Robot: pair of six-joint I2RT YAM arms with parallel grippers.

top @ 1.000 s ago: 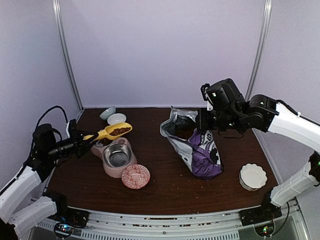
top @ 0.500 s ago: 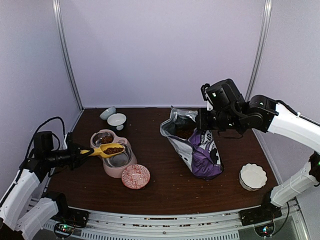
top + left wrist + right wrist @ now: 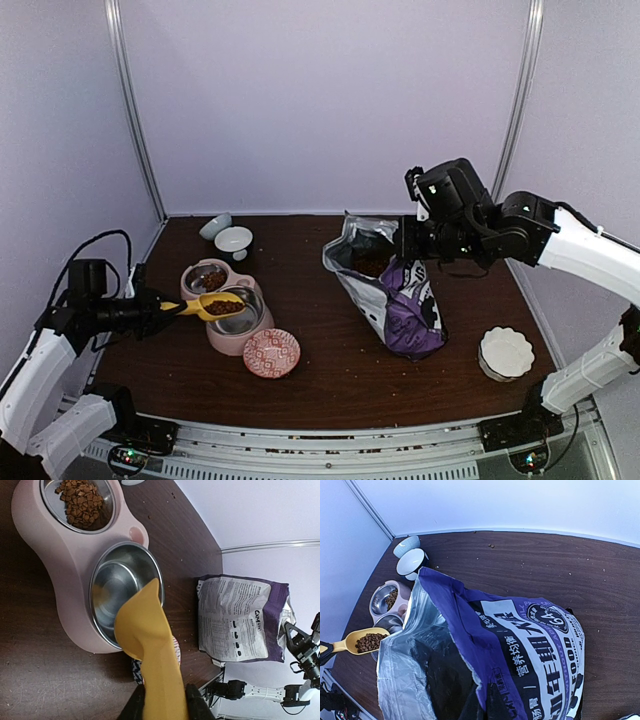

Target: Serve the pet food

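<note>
Left gripper (image 3: 158,309) is clamped down on the handle of the yellow scoop (image 3: 215,304), over by the table's (image 3: 330,390) left edge. The scoop's loaded with kibble (image 3: 224,306) and hangs roughly level over the near steel bowl (image 3: 120,585) of the pink feeder (image 3: 47,575). The far bowl (image 3: 80,500) already has kibble in it. A red patterned dish (image 3: 271,353) sits just beside the feeder, toward the near edge. Mid-table the purple bag (image 3: 400,310) stands open with more kibble inside, and the right gripper (image 3: 410,248) is pinched tight on its top rim. White scalloped bowl (image 3: 505,352) sits near the right near corner.
</note>
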